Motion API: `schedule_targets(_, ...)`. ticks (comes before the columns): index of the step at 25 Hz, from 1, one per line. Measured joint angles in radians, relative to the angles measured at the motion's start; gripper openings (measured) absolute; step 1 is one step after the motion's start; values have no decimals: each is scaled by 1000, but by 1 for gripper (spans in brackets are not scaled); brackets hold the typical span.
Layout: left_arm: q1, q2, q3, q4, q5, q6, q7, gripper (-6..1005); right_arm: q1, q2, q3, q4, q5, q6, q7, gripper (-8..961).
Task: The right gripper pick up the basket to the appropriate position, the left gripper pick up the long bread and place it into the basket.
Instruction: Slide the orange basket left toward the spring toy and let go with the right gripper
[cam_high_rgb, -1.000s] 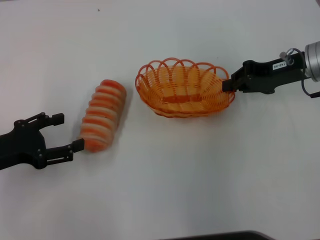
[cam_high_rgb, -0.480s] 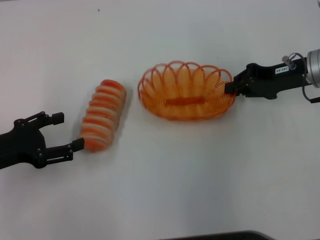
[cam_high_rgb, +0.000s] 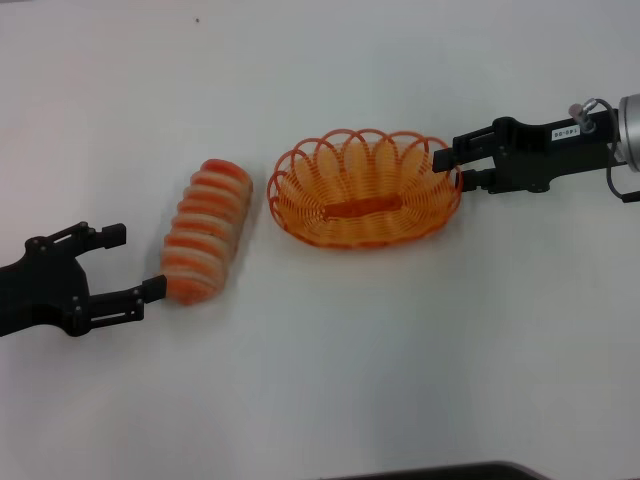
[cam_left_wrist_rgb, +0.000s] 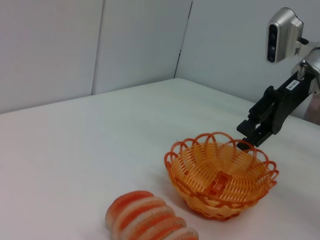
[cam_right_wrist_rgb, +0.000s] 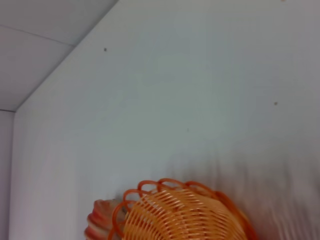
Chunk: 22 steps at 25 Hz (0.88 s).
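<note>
The black two-fingered right gripper (cam_high_rgb: 446, 168) with the small white label reaches in from the right on its black wrist and silver arm, lying nearly level, its angular jaws spread apart. The matching black left gripper (cam_high_rgb: 135, 264), unlabelled, enters low from the left edge, angled slightly upward, with both fingers (cam_high_rgb: 108, 235) held wide apart.

A plain white worktop (cam_high_rgb: 330, 380) fills the head view; a tiny dark speck (cam_high_rgb: 197, 19) sits on it near 11 o'clock; a dark edge (cam_high_rgb: 440, 471) cuts in at 6 o'clock; in the left wrist view, pale wall panels (cam_left_wrist_rgb: 55, 45) rise behind the worktop, split by a dark vertical seam (cam_left_wrist_rgb: 183, 40) toward 12 o'clock.
</note>
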Motion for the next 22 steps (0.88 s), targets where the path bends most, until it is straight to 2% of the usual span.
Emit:
schedule_targets(7,-2,1,0,-3,-5,1,0,905,-41,-9,31,-36,56,-25,-49,540)
schedule_targets(8,-3,0,0,-3,-5,1,0,904,-48,-12,41,-48,69,-28,-61,647)
schedule_targets(9,-3,0,0,-3,-5,1,0,904,-63,-16,58,-69,104,-37,-91,754)
schedule_targets(15,-10,-5,0,-9,-6,-11,-1,904,-126,-60,88,-112,341,-165,-462,938)
schedule_targets(18,-11,-6,0,-9,-8,-10,-7,905,-147,-57,86,-118,370,-261,-714,934)
schedule_targets(22,-10,-6,-2,-10,-17,-7,-21,905,-196,-24,73,-120,333,-317,-1050,929)
